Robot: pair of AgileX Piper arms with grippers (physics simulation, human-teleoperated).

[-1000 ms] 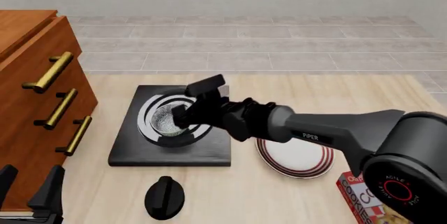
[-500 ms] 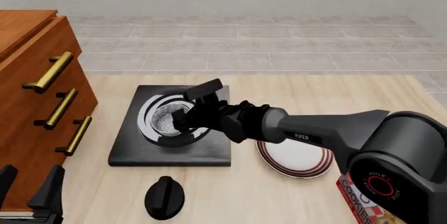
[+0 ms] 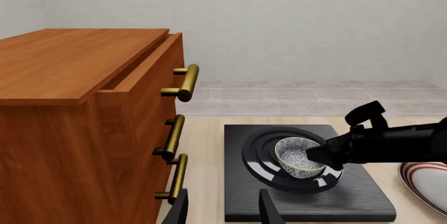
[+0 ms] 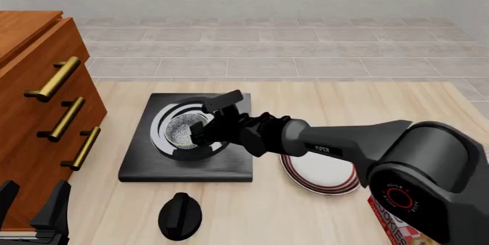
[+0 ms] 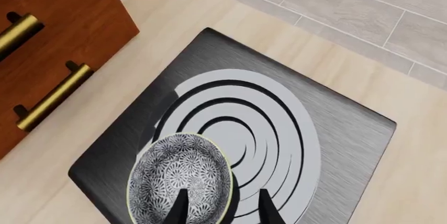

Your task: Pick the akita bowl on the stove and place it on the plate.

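Akita bowl [image 4: 183, 130] sits on the stove [image 4: 187, 168], on the silver burner rings, toward the stove's cabinet side. Speckled inside faces up, bowl upright. Stove lies flat on a light wood tabletop [image 4: 306, 222]; grey tiled floor and a pale wall lie beyond.

Right hand [image 4: 205, 126] is at the bowl, reaching in from the plate side. Right wrist view shows its two fingertips [image 5: 179, 208] astride the bowl's near rim, one tip over the speckled inside, the other outside the bowl, over the burner rings. The gap is wide, many times the wall's thickness. The tips are not closed on the rim. Bowl not lifted.

Plate [image 4: 324, 179] lies behind the right hand, under its forearm, just beside the stove's edge and partly hidden. Black knob [image 4: 180, 216] is on the tabletop, nearer the camera than the stove. Wooden cabinet [image 4: 42, 119] with brass handles stands past the bowl, on the far side from the right hand. Red cookie box [image 4: 393, 222] at the near corner.

Left hand [image 3: 222, 211] is low by the cabinet, well apart from the bowl, fingers spread, holding nothing.
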